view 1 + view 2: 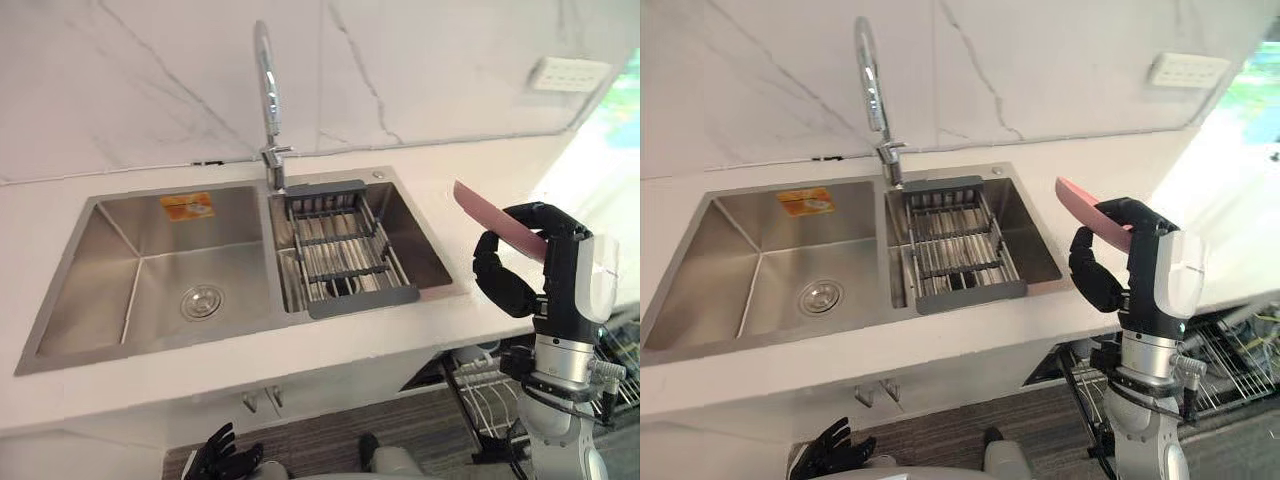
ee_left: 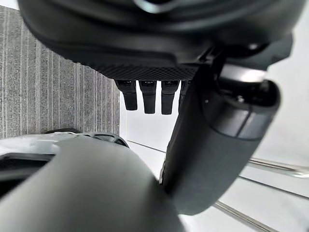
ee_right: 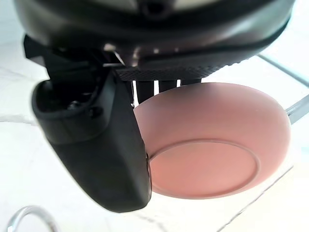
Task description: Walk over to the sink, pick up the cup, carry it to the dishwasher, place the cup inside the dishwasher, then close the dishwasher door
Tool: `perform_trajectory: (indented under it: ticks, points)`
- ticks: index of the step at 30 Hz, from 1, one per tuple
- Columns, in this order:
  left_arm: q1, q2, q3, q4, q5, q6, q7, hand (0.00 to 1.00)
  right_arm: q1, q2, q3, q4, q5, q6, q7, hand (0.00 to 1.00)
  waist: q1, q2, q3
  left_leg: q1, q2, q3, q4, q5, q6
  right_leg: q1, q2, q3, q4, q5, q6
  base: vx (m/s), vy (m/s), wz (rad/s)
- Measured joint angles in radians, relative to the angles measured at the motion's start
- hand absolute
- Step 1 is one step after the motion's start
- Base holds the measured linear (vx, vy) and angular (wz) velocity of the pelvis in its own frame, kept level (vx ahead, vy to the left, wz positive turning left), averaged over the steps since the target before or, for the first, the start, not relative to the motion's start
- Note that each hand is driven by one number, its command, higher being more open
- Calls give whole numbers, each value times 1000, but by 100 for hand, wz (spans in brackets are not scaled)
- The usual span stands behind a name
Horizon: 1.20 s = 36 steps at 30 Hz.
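Right hand (image 3: 96,140) pinches pink bowl (image 3: 212,145), thumb hiding part of its rim.

Right hand (image 1: 560,265) black and glossy; chunky segmented fingers (image 1: 492,278); smooth white cover (image 1: 598,280) on one side; right forearm (image 1: 560,375) silver-grey metal, ringed cylinder at the wrist, small dark fittings beside it; left hand (image 1: 225,455) all black, slim fingers; its wrist view gives a dark rounded housing, a textured strip (image 2: 145,72) of fine dots, squared black fingertips in a row, thick matte thumb (image 2: 212,145) with a glossier grey-black segment.
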Motion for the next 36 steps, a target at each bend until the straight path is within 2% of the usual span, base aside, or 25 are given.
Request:
perform_trajectory:
  ticks: [2,3,4,5,8,13,16,23,28,31,33,36]
  points:
    - [-3,4,-1,7,-22,7,3,90,9,5,-1,0,0,8,-30,30,-5,0,-6,8,1,17,-23,2,-7,27,-10,-32,14,-12,10,-25,-12,-38]
    - [-5,7,-1,11,-24,9,3,90,15,6,-2,1,0,14,-41,30,-7,-11,-13,9,0,17,-25,1,-11,54,-11,-38,-19,-18,18,50,-91,-24]
    - [-10,22,2,20,-24,15,2,90,19,6,-8,15,0,25,-56,30,-6,-20,-17,12,-3,18,-29,11,-32,101,-7,-45,-127,-23,54,71,-132,-16]
    - [-16,21,3,29,-25,28,2,90,14,4,-26,48,1,30,-57,30,-6,-14,-20,15,0,7,-36,25,-41,130,11,-44,-198,3,71,80,-135,-20]
    - [-7,15,6,36,-24,34,0,90,17,3,-67,132,5,69,-52,30,-4,-9,-26,24,2,-31,-83,50,-57,156,44,-31,-280,47,58,55,-85,-19]
    - [-3,6,15,32,-23,40,1,90,26,18,-80,145,32,93,-37,30,-4,-3,-20,21,14,-28,-111,59,-66,146,66,-2,-331,77,49,32,-63,-26]
    - [-33,7,0,22,-37,42,0,90,9,18,-77,150,44,108,-43,30,-2,2,-2,-38,13,-15,-99,61,-63,72,63,14,-302,77,49,-28,-8,-12]
    - [-190,8,-74,-6,-111,43,23,90,-168,9,-59,234,90,198,-250,30,8,6,145,-187,8,-1,-47,68,-47,-93,50,40,-238,90,52,-66,6,-6]
    - [-282,-16,-124,-25,-135,36,30,90,-241,-20,-113,302,254,291,-377,30,21,19,221,-266,17,4,-3,64,-40,-182,49,50,-188,94,50,-37,0,-5]
    - [-317,-33,-135,-27,-158,20,47,90,-232,-23,-150,413,345,347,-401,30,24,36,263,-275,17,5,0,63,-39,-197,49,54,-176,94,49,0,0,0]
    - [-329,-44,-146,-32,-163,18,50,90,-222,-10,-145,416,380,333,-425,30,24,51,277,-290,16,5,3,62,-37,-217,49,58,-165,93,48,-20,-4,-4]
    - [-338,-52,-153,-45,-170,20,63,90,-219,-8,-161,412,440,269,-441,30,25,50,283,-300,19,3,10,61,-37,-228,50,63,-158,93,48,-3,-1,1]
